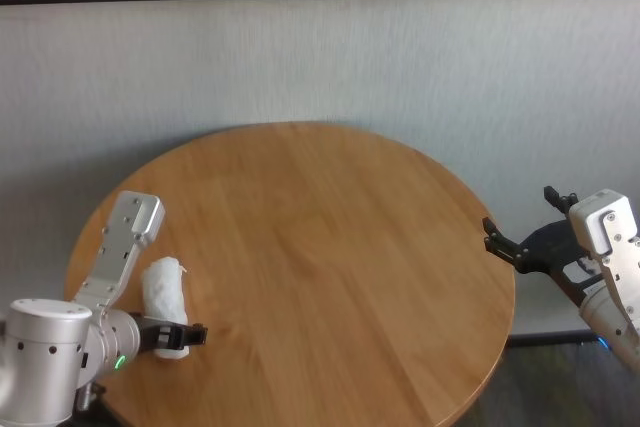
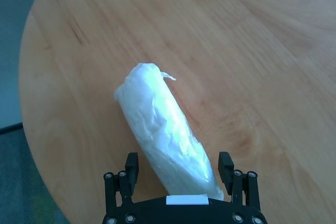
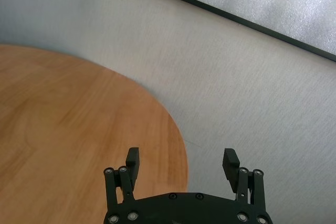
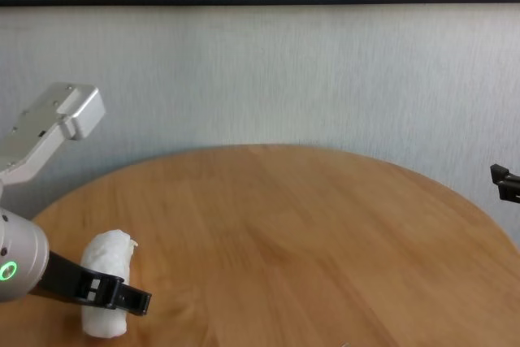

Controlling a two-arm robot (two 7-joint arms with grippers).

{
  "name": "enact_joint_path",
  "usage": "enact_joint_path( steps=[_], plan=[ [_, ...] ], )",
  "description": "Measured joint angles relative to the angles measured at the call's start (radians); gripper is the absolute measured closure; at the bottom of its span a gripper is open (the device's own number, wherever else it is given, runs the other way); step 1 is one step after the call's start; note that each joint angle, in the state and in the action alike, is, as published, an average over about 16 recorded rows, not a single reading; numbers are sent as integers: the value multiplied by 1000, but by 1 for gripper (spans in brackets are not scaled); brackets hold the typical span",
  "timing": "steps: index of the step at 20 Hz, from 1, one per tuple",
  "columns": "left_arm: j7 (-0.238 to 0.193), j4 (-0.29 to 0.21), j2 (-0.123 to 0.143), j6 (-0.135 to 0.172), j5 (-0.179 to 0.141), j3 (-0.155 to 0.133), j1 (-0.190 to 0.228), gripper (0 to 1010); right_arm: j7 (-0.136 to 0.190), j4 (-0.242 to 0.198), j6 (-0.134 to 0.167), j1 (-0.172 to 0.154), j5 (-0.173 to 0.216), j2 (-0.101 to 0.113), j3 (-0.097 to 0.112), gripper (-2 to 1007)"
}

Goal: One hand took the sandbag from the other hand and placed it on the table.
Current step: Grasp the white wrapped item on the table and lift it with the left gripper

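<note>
Sandbag [image 2: 165,132] on table [image 1: 330,247], between spread left hand [image 2: 178,169] fingers; right hand [image 3: 182,163] spread, off-table.

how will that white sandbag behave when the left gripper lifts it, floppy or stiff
Probably floppy: the sandbag looks lumpy and soft, so its free crinkled end may sag once lifted. Its film looks glossy, so it might slide between the open fingers of the left gripper unless squeezed firmly. Lying lengthwise on the table, its rounded shape could roll sideways if nudged.
</note>
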Motion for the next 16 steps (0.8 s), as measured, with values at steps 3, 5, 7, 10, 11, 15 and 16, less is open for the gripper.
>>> enact_joint_path(
  steps=[3, 5, 7, 10, 11, 15, 16],
  plan=[
    [-2, 0, 2, 0, 3, 3, -1, 8, 0, 0, 0, 0, 0, 0, 0, 4],
    [0, 0, 2, 0, 2, 3, -1, 10, 0, 0, 0, 0, 0, 0, 0, 4],
    [2, 0, 1, 0, 1, 1, 0, 16, 0, 0, 0, 0, 0, 0, 0, 4],
    [3, 0, -1, 0, -1, -2, 1, 37, 0, 0, 0, 0, 0, 0, 0, 4],
    [4, 0, -1, 0, -2, -3, 1, 47, 0, 0, 0, 0, 0, 0, 0, 4],
    [6, -1, -3, 0, -4, -6, 3, 108, 0, 0, 0, 0, 0, 0, 0, 4],
    [7, -1, -3, 0, -5, -7, 3, 130, 0, 0, 0, 0, 0, 0, 0, 4]
  ],
)
